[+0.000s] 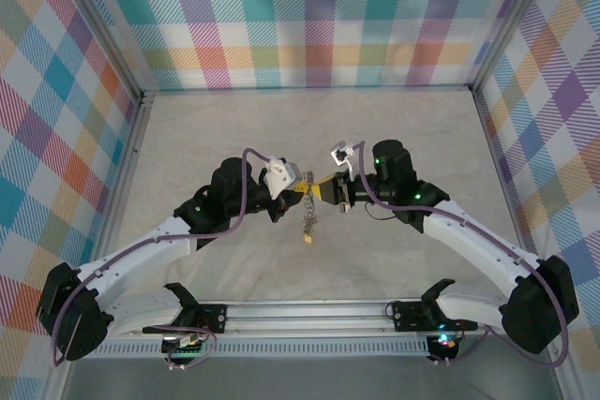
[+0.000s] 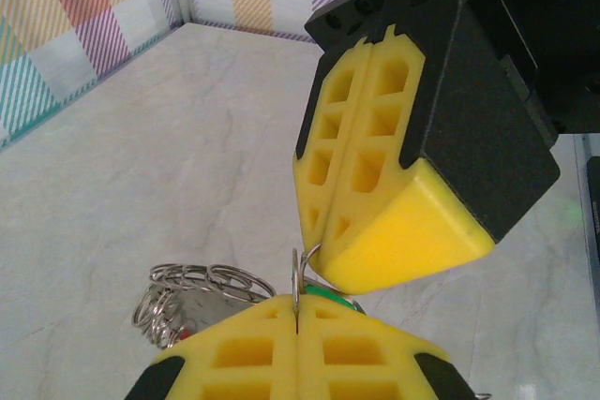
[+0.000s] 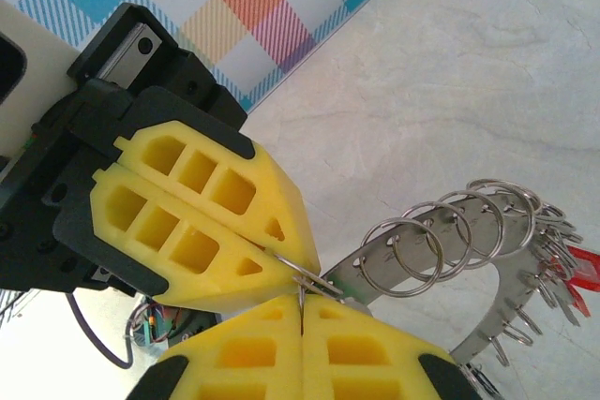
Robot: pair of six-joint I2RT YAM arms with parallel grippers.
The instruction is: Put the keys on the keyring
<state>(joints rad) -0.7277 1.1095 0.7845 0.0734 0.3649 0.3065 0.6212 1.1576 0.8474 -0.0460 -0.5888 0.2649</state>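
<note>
My two grippers meet tip to tip above the middle of the table, the left gripper and the right gripper both shut. In the left wrist view my left gripper pinches a thin upright wire ring, which hooks into the right gripper's fingers. In the right wrist view my right gripper is shut on a thin ring too, touching the left gripper's fingers. The keyring, a curved silvery band, hangs beside them carrying several split rings. Keys with red tags hang at its far end.
The bundle of rings and keys dangles below the grippers over the pale marble-look table. Checked walls close the back and both sides. A metal rail runs along the near edge between the arm bases.
</note>
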